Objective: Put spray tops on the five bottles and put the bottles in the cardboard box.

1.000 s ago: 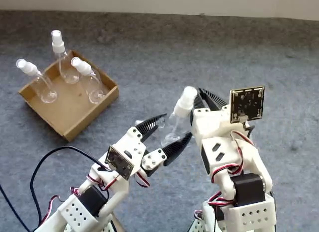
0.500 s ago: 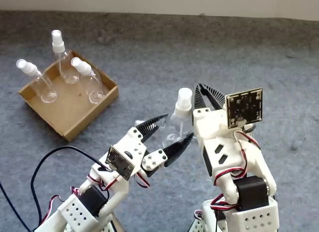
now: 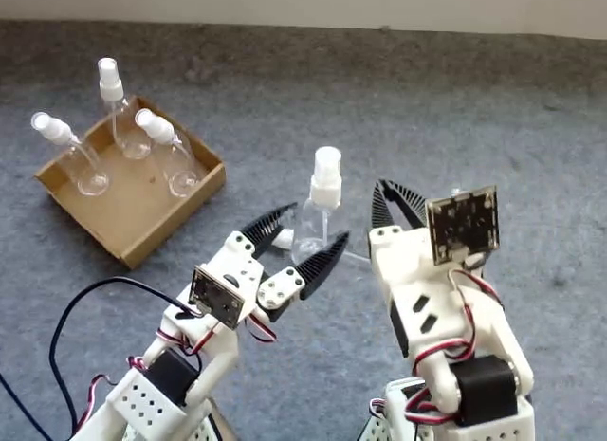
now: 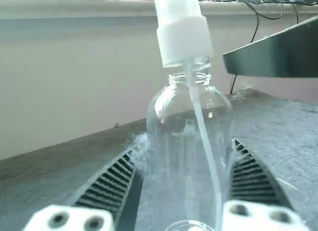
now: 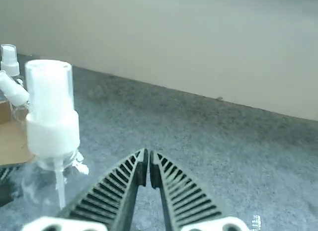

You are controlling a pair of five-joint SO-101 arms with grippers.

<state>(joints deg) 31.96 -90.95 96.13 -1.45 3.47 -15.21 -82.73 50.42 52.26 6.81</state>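
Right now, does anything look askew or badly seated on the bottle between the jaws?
Yes. The spray top on the bottle in the left jaws sits high: the neck's threads show below its collar, so it looks not screwed down.

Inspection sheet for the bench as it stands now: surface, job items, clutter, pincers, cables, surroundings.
Surface: grey carpet, flat, no spills seen.
Job's things: cardboard box at far left holds three bottles, all capped, two leaning. A fourth bottle is held upright in the air near centre. Its spray top is on the neck, and the left wrist view shows thread below it.
Clutter: nothing seen.
Grippers: left pincer shut on the fourth bottle's body. Right pincer shut, empty, just beside that bottle.
Cables: black cable loops on the carpet by the left arm's base.
Surroundings: pale wall along the far edge.
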